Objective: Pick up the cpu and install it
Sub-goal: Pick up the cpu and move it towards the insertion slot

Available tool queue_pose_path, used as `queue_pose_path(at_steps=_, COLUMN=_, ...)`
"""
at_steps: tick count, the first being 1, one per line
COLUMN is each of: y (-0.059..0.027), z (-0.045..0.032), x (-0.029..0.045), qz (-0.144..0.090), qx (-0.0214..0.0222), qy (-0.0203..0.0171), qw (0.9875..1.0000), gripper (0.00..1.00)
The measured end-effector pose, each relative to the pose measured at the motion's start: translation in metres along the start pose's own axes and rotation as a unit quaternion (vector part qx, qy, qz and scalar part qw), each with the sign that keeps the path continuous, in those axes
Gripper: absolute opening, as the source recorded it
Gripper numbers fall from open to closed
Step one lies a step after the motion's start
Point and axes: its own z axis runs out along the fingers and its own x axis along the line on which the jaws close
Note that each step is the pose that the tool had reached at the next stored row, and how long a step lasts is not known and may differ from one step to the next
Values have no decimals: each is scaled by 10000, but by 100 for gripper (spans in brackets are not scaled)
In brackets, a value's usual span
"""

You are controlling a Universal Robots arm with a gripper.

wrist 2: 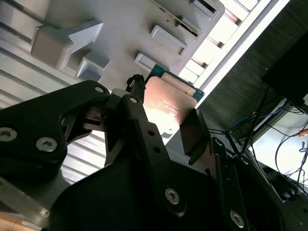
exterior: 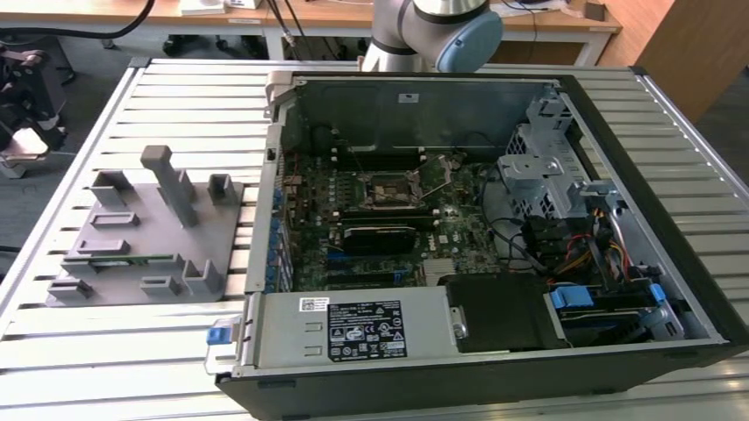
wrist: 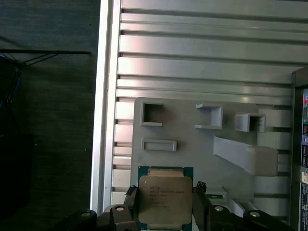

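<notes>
Silver-topped cpu (wrist: 163, 199) sits clamped between the jaws of the gripper (wrist: 165, 204); grey tray (wrist: 192, 154) behind it.

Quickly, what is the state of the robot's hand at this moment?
Hand: closed, holding the flat square silver-grey metal chip with a thin green edge between its fingers.

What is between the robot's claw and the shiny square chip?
Nothing visible. In the first wrist view the gripper grips the cpu by two opposite sides, above the grey tray.
</notes>
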Motion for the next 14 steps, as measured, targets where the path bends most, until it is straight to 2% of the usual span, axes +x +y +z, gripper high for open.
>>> queue_pose_path(at_steps=14, y=1, z=-42, x=0, qz=0, qx=0, qy=0, qw=10000, gripper=54)
